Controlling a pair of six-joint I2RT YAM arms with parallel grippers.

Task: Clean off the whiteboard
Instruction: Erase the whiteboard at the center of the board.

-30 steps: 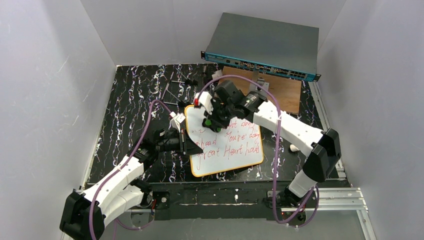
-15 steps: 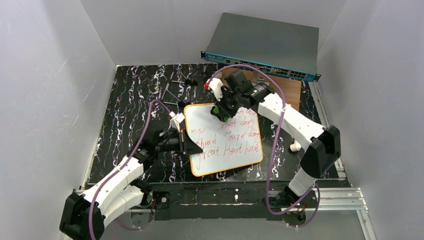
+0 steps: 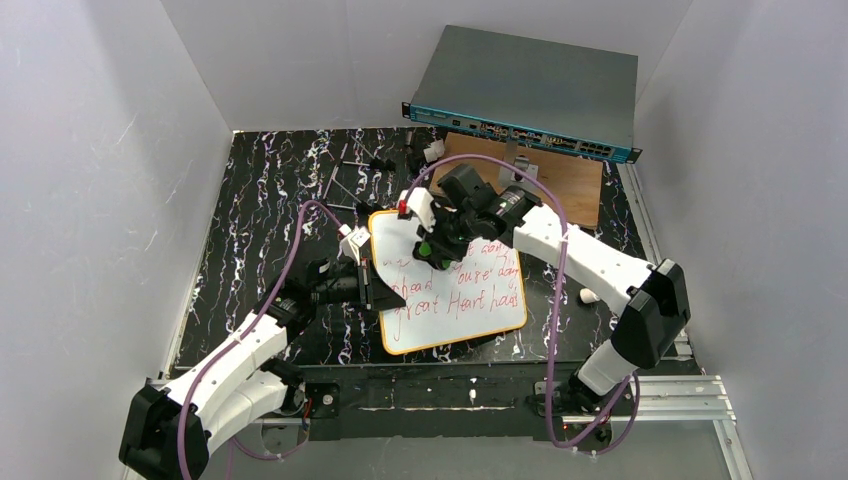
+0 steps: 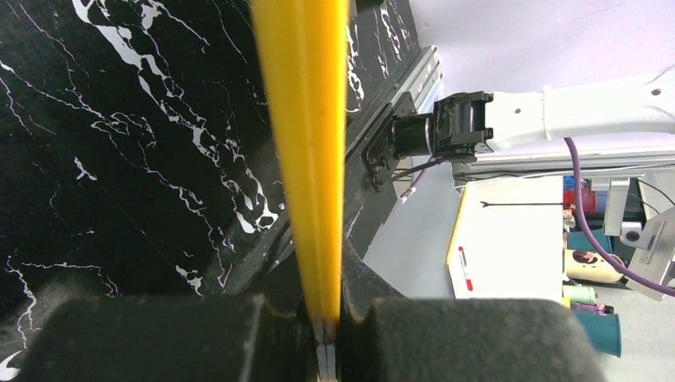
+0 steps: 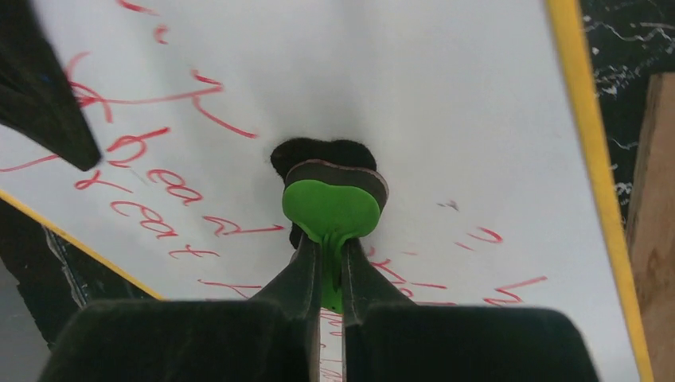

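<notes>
The whiteboard (image 3: 398,240), white with an orange-yellow frame and red handwriting, is held up above the black marbled table. My left gripper (image 3: 370,285) is shut on its left edge; the left wrist view shows the yellow frame (image 4: 306,159) pinched in that gripper (image 4: 330,318). My right gripper (image 3: 432,240) is shut on a green-handled eraser (image 3: 425,248) whose dark felt presses on the board's upper middle. In the right wrist view the eraser (image 5: 330,208) sits ahead of that gripper (image 5: 333,270) on the whiteboard (image 5: 414,87), with red writing on both sides. The top of the board is only partly wiped white.
A grey network switch (image 3: 530,95) stands at the back, over a brown wooden board (image 3: 575,180). Small metal tools (image 3: 360,165) lie at the back left. A small white object (image 3: 588,296) rests right of the whiteboard. A metal rail (image 3: 640,395) runs along the near edge.
My right gripper swept the eraser up and right across the board's top, then back down and left to the upper middle. The left gripper stayed still on the edge.
</notes>
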